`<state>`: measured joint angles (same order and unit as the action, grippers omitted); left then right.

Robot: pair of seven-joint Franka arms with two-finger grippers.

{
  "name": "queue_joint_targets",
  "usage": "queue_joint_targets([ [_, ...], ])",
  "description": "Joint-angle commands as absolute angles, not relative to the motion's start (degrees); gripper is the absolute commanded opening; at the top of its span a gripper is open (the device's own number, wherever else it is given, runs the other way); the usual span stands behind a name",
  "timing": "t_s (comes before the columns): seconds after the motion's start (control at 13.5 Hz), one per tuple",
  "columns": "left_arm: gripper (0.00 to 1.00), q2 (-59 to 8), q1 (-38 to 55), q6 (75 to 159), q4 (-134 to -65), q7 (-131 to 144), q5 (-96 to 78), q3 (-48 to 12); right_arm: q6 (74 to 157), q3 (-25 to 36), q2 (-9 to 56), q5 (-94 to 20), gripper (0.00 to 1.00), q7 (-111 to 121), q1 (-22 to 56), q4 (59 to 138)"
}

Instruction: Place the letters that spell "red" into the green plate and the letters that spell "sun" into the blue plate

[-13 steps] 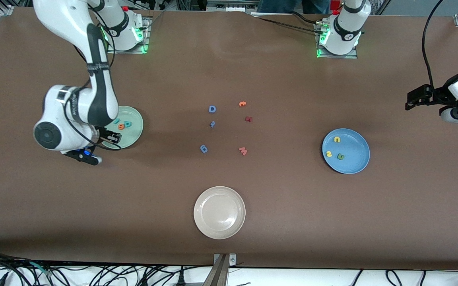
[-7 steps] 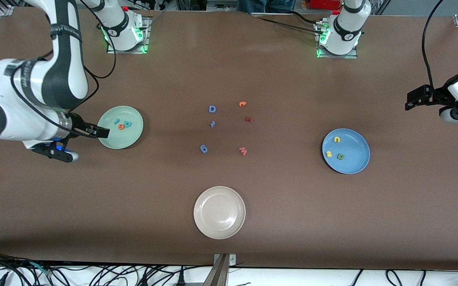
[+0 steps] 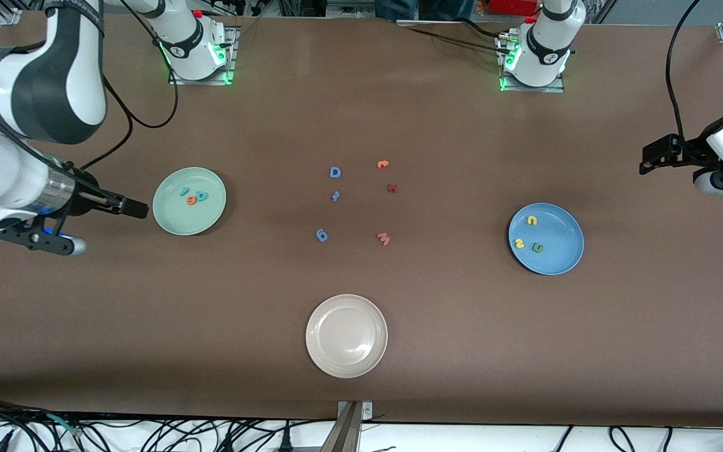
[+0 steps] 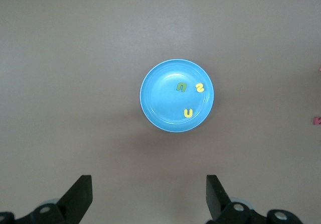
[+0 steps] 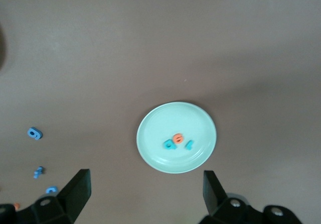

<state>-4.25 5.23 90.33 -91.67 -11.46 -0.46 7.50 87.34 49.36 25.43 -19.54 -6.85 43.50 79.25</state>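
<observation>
I see broad bare brown tabletop (image 3: 524, 351) between the three plates, and more of it along the edge nearest the front camera. The loose foam letters sit in a small cluster mid-table, well apart from every plate: a blue capital "D" (image 3: 335, 172), an orange "t"-like letter (image 3: 383, 164), a dark red letter (image 3: 391, 188), a small blue letter (image 3: 335, 196), a round blue letter (image 3: 321, 235) and a pink "w" (image 3: 384, 238).

My right gripper (image 3: 139, 208) hangs just off the rim of the round pale mint-green plate (image 3: 211, 213), over bare table toward the right arm's end; its fingers (image 5: 75, 189) are spread wide and carry nothing. My left gripper (image 3: 650, 160) waits over the table's edge at the left arm's end, its fingers (image 4: 80, 196) likewise spread and empty.

The green plate holds the teal "r" (image 3: 183, 192), the orange round "e" (image 3: 191, 199) and the teal "d" (image 3: 201, 196), bunched close together. The round medium-blue plate (image 3: 565, 251) holds the yellow "u" (image 3: 531, 220), the yellow "s" (image 3: 519, 243) and the green "n" (image 3: 537, 247). The round beige plate (image 3: 321, 314), nearest the front camera, holds nothing.
</observation>
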Motion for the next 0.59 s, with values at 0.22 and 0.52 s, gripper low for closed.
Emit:
queue_joint_targets([
  [0.22,1.00,-5.10,5.36,89.12,-90.00,-12.66,-1.41,7.91,86.13,50.19,24.35,-18.90,0.99,-0.26,43.59,78.92],
  [0.52,1.00,-5.19,5.36,89.21,-90.00,-12.66,-1.41,7.91,85.96,50.27,24.43,-18.90,0.99,-0.88,43.59,78.92],
])
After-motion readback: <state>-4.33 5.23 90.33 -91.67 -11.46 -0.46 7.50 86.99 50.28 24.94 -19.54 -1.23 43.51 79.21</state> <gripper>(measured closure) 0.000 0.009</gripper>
